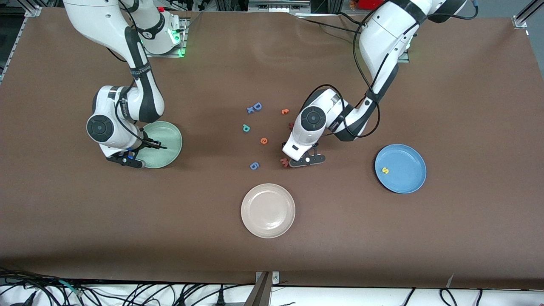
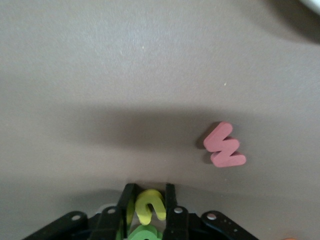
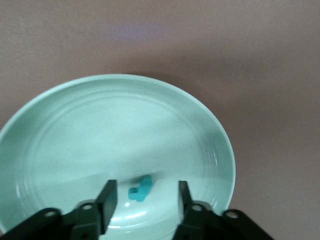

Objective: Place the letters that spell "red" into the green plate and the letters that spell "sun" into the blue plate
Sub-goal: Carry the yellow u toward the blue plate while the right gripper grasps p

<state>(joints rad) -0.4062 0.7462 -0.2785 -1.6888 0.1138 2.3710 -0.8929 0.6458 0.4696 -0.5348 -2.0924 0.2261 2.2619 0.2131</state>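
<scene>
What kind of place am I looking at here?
Probably a robotics lab: two arms bolted at a brown-covered table, loose cables along its edge, and foam letters beside the beige plate for a sorting test.

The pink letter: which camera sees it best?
The left wrist view: the pink letter lies flat on the table, fully in sight. The front view shows only its edge beside the left gripper. The right wrist view misses it.

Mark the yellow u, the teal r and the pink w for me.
yellow u (image 2: 150,206), left wrist view, on its curved bend.
teal r (image 3: 140,188), right wrist view, on its stem, in the green plate.
pink w (image 2: 225,146), left wrist view, on its middle strokes.
</scene>
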